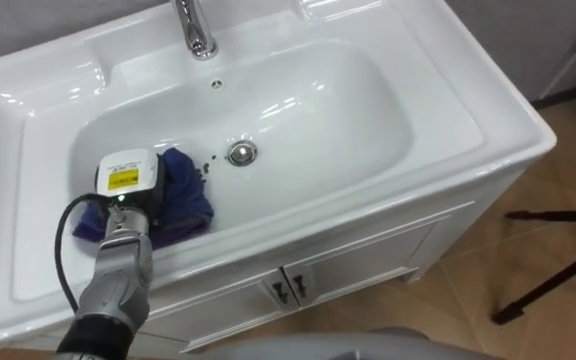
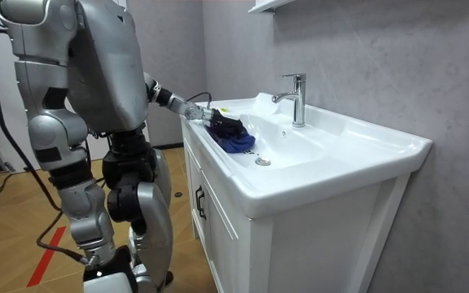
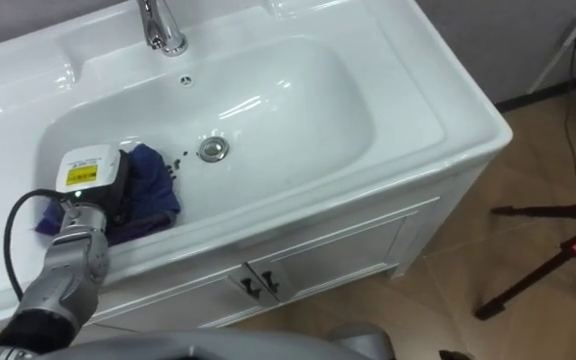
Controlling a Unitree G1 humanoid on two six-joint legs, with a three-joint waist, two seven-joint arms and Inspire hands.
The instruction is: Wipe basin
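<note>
While your robot stands upright close to the white cabinet (image 2: 218, 220), its left arm reaches forward and down over the front rim into the basin (image 1: 308, 95). You see the forearm come in from the lower left of the eye views, almost straight, with the wrist a little higher than the rim. The left hand (image 1: 128, 180) lies back upward on the blue cloth (image 1: 186, 192), and the white tag on its back faces the camera.

The blue cloth is bunched on the basin's left slope, just beside the drain (image 1: 241, 152) and touching the basin wall under the hand. A few dark specks (image 1: 208, 160) lie between the cloth and the drain.

You cannot read the fingers well. From above, the back of the hand covers them, and their dark tips merge with the folds of the cloth. In the room view they are small and dark against the cloth, so I cannot tell whether they lie flat on it or curl into it. Part of the cloth is hidden under the hand. The faucet (image 1: 196, 30) is cut off at the top edge of the eye views.
</note>
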